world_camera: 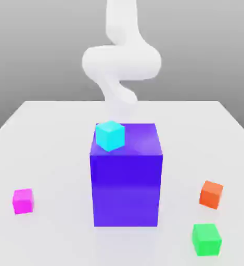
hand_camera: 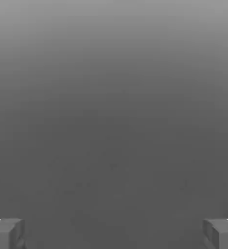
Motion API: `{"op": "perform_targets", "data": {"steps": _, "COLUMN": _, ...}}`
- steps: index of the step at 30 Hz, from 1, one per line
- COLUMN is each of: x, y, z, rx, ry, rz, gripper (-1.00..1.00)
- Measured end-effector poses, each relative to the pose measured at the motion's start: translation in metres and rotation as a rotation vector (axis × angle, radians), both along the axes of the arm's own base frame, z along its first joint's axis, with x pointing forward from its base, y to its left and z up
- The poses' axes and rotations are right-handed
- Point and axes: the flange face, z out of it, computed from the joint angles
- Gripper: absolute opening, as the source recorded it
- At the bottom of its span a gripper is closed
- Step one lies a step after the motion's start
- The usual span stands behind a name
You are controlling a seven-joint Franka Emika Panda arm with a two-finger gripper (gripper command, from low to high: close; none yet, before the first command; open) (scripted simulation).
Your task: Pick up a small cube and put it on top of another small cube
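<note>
— Where do your jaws stand right now?

— Spread as wide as they go, with nothing between them. In the hand view my two fingertips (hand_camera: 6, 233) sit at opposite edges of the picture, one grey pad on each side, and between them there is only plain grey ground. My gripper (hand_camera: 114, 234) holds nothing.

— And the small cube you are meant to lift?

— The magenta cube (world_camera: 23, 200) rests on the white tabletop (world_camera: 51, 135) at the exterior view's left, well apart from everything else, flat on one face.

— The one it should land on?

— The green cube (world_camera: 206, 239) is at the exterior view's right, close to the near edge of the picture, also flat on the tabletop. An orange cube (world_camera: 211, 194) sits near it, a little farther back, the two apart and not touching.

— What stands between the two sides?

— A big purple-blue block (world_camera: 126, 182) in the middle of the tabletop, much larger than any of the cubes. A cyan cube (world_camera: 110, 135) sits on its top face at the corner toward the exterior view's left, turned slightly against the block's edges.

— And your arm?

— My white arm (world_camera: 121, 62) rises behind the block, curving above it against the grey backdrop.
</note>
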Motion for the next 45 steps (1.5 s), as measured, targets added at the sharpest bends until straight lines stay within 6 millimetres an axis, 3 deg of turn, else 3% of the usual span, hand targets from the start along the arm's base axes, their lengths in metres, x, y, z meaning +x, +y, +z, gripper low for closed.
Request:
{"op": "perform_targets", "data": {"steps": 5, "x": 0.045, "y": -0.066, "z": -0.104, "rx": 0.125, "ry": 0.151, "rz": -0.23, "gripper": 0.0}}
{"op": "perform_targets", "data": {"steps": 10, "x": 0.053, "y": -0.132, "z": -0.212, "rx": 0.237, "ry": 0.288, "rz": -0.472, "gripper": 0.0}}
{"op": "perform_targets", "data": {"steps": 15, "x": 0.027, "y": -0.189, "z": -0.319, "rx": 0.337, "ry": 0.416, "rz": -0.73, "gripper": 0.0}}
{"op": "perform_targets", "data": {"steps": 20, "x": -0.034, "y": -0.238, "z": -0.418, "rx": 0.428, "ry": 0.535, "rz": -1.019, "gripper": 0.0}}
{"op": "perform_targets", "data": {"steps": 23, "x": -0.066, "y": -0.246, "z": -0.468, "rx": 0.458, "ry": 0.597, "rz": -1.143, "gripper": 0.0}}
{"op": "perform_targets", "data": {"steps": 28, "x": -0.072, "y": -0.247, "z": -0.525, "rx": 0.461, "ry": 0.609, "rz": -1.165, "gripper": 0.0}}
{"op": "perform_targets", "data": {"steps": 29, "x": -0.072, "y": -0.246, "z": -0.533, "rx": 0.462, "ry": 0.61, "rz": -1.165, "gripper": -1.0}}
{"op": "perform_targets", "data": {"steps": 36, "x": -0.072, "y": -0.246, "z": -0.534, "rx": 0.462, "ry": 0.609, "rz": -1.166, "gripper": -1.0}}
{"op": "perform_targets", "data": {"steps": 42, "x": -0.071, "y": -0.245, "z": -0.479, "rx": 0.46, "ry": 0.61, "rz": -1.157, "gripper": -1.0}}
{"op": "perform_targets", "data": {"steps": 45, "x": -0.039, "y": -0.226, "z": -0.472, "rx": 0.384, "ry": 0.634, "rz": -0.96, "gripper": -1.0}}
